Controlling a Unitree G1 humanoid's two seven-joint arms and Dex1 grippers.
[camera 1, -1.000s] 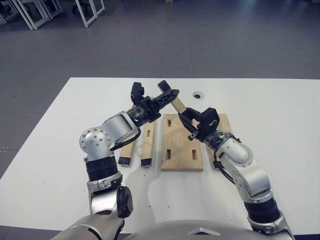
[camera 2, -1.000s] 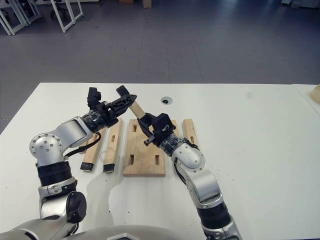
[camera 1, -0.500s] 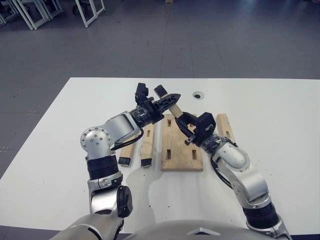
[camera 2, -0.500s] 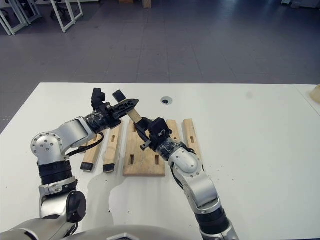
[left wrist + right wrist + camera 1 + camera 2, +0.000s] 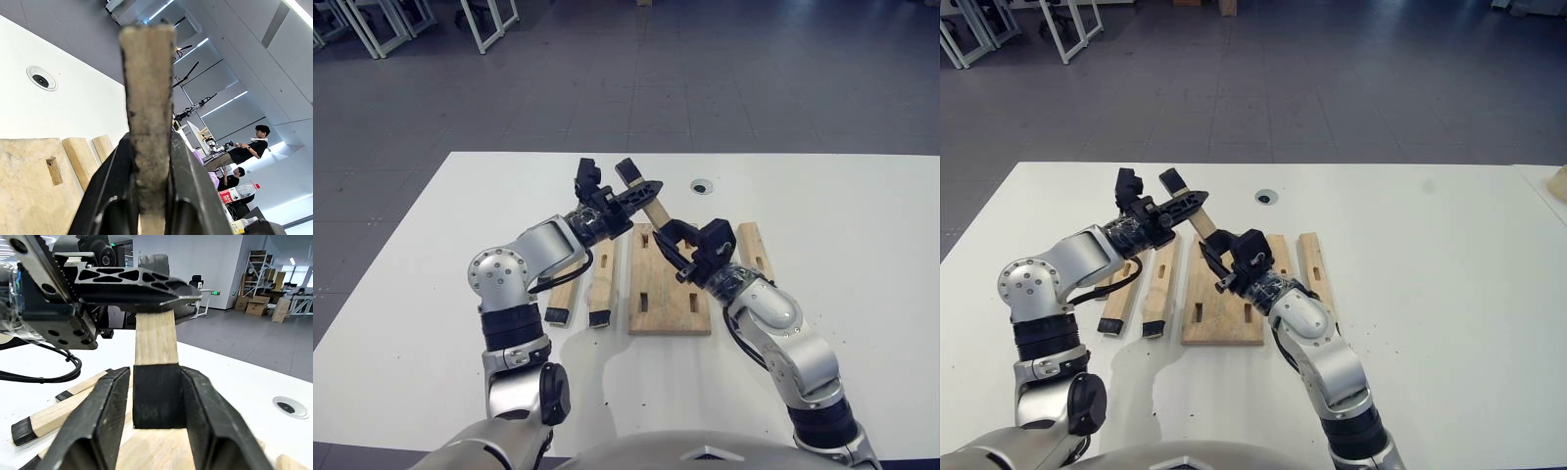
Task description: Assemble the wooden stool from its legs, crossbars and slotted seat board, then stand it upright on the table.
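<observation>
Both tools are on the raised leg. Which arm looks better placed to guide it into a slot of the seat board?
Probably the right. The right tool clamps the lower end of the leg over the seat board; the left tool holds its upper end, farther from the slots.

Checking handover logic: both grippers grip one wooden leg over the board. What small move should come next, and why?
Probably open the right gripper. It and the left gripper both clamp the black-tipped wooden stool leg, held tilted above the slotted wooden seat board; freeing one end would let the left gripper carry it away.
</observation>
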